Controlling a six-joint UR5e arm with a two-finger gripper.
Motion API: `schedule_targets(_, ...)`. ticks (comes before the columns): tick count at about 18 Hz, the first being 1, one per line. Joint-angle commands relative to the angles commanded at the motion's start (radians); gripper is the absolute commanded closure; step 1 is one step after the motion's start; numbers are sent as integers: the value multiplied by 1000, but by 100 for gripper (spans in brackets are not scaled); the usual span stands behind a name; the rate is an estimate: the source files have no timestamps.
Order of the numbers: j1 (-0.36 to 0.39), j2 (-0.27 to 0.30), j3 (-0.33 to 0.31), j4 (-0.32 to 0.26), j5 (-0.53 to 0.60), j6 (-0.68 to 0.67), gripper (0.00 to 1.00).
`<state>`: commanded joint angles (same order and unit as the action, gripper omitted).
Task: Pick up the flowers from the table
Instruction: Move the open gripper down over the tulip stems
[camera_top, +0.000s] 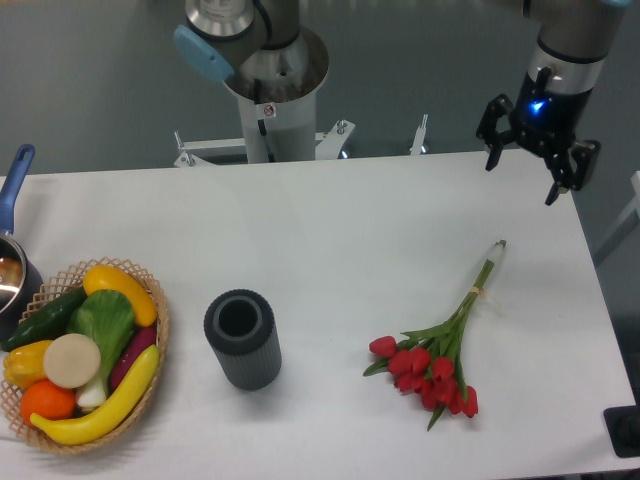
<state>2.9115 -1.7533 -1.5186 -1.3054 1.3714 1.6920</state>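
The counter (330, 230) is a large white rectangle, matte and evenly lit, set against a grey floor. Behind its far edge rises the arm's pale pedestal (272, 110), bolted to a white frame.

The flowers (438, 360) lie flat on the right part of the counter, red heads toward the near edge, green stems running up and to the right, with a pale band around the stems about halfway along. Well to the left of them a dark ribbed cup (242, 338) stands upright, its mouth open to the camera. At the near left corner sits a wicker basket (160, 330) heaped with fruit and vegetables, touching nothing else but a pot (14, 270) just behind it.

The gripper (535, 160) hangs above the far right corner of the counter, well apart from the flowers, a blue light glowing on its body. Its fingers (559, 175) are spread, released and holding nothing.

The pot is cut off by the left edge; its blue handle and part of its rim, side and inside show. A dark object (624, 430) at the lower right is also cropped and cannot be identified. The arm's upper links run out of the top.
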Motion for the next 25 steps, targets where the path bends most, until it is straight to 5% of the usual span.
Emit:
schedule_targets(12,-12,-3,-17,6,0,-20,0)
schedule_targets(17,-50,-24,-31,15,0,-205,0)
schedule_targets(21,-93,-64,-66,72,2,-224,0)
schedule_targets(25,-115,-101,-106,201,2,-238,0)
